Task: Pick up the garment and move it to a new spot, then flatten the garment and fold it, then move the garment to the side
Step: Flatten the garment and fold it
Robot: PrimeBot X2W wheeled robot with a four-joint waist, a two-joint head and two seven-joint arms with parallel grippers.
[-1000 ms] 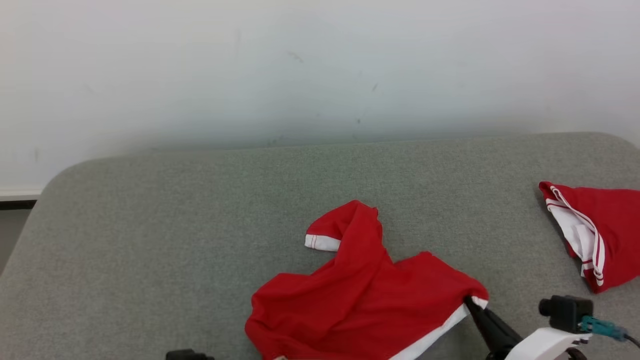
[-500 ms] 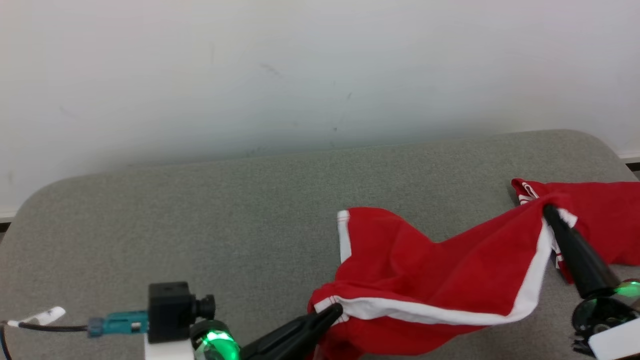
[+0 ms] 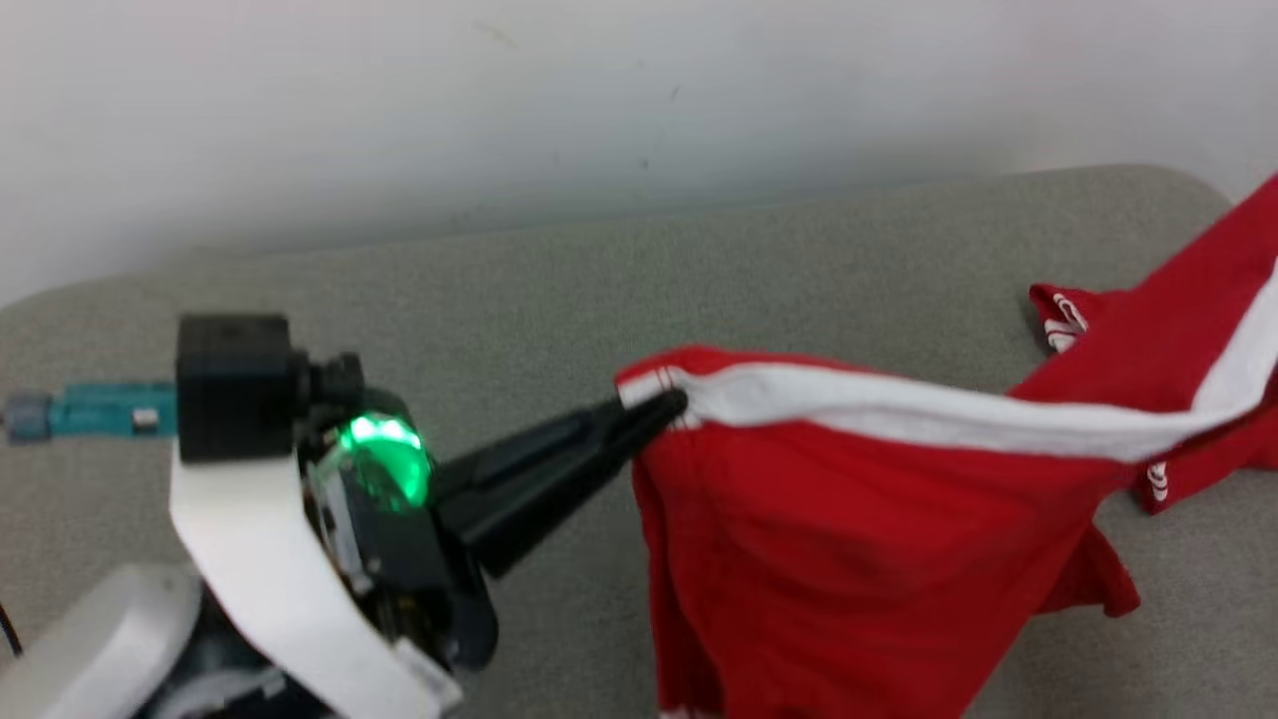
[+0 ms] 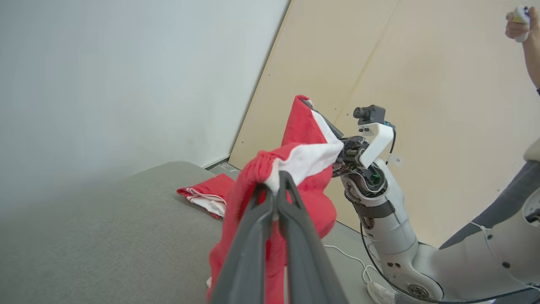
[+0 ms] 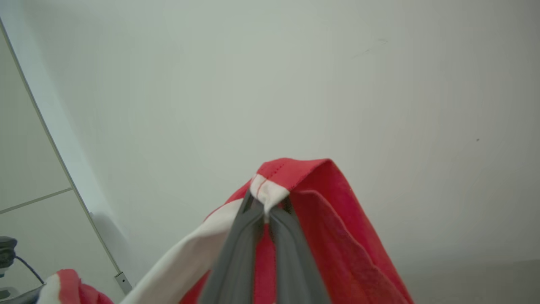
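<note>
- Garment and its carrier: a red top with a white band hangs in the air over the right half of a grey padded bench, which stands against a pale wall. Its body hangs below the band toward the near edge. Whether the lowest cloth touches the padding cannot be told.
- Second red garment: lies bunched on the bench near the right edge, just behind the raised cloth and partly hidden by it.
- Left gripper: jaws pressed together on one end of the white band, above the middle of the bench.
- Right gripper: jaws likewise closed, pinching the other end of the band where white meets red. It is held higher, out past the right edge.
- White band: runs nearly taut between the two grips and rises toward the right.
- Person's hand: raised at the side of the room, holding a small pale device.
- Step in hand, as judged: the first one, pick up and move. The garment is lifted and spread between both arms but not yet set down.
- Next move, as judged: carry it toward the bare left or middle of the bench, well apart from the second garment. Keep both grips firm and the band stretched, then lower it so the body lands flat for smoothing and folding.
</note>
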